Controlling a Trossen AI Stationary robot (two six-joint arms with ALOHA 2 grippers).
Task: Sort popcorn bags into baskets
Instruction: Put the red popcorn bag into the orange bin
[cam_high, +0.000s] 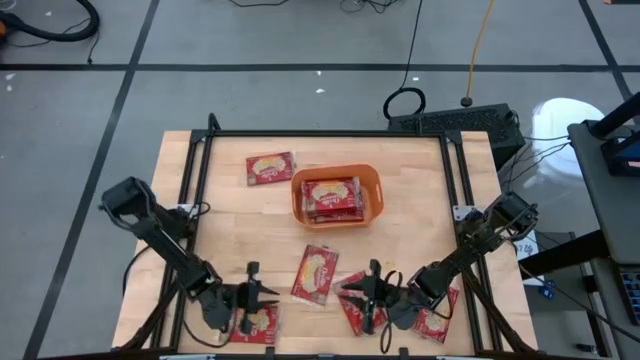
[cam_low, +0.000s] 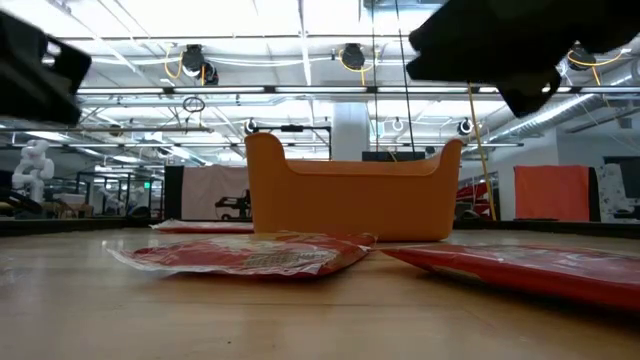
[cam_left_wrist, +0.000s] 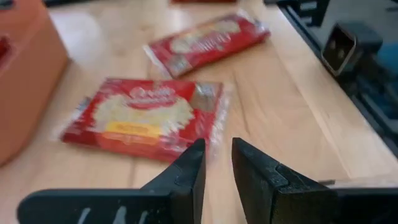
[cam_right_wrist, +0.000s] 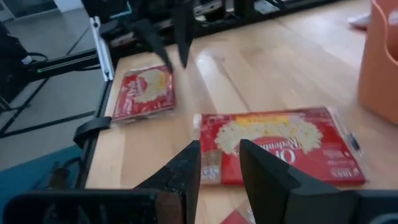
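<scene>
Already part-filled, the orange basket (cam_high: 336, 196) waits at 12 o'clock as both grippers, left (cam_high: 262, 295) and right (cam_high: 358, 290), jaws slightly spread and empty, flank the loose popcorn bag (cam_high: 315, 273) at 6 o'clock, likely the next to be pinched.

White script beginning with a large "O" runs along the red lower band of the popcorn bag (cam_right_wrist: 283, 146) nearest the right arm's camera, its remaining letters and the other packets' printing being too blurred to read.
</scene>
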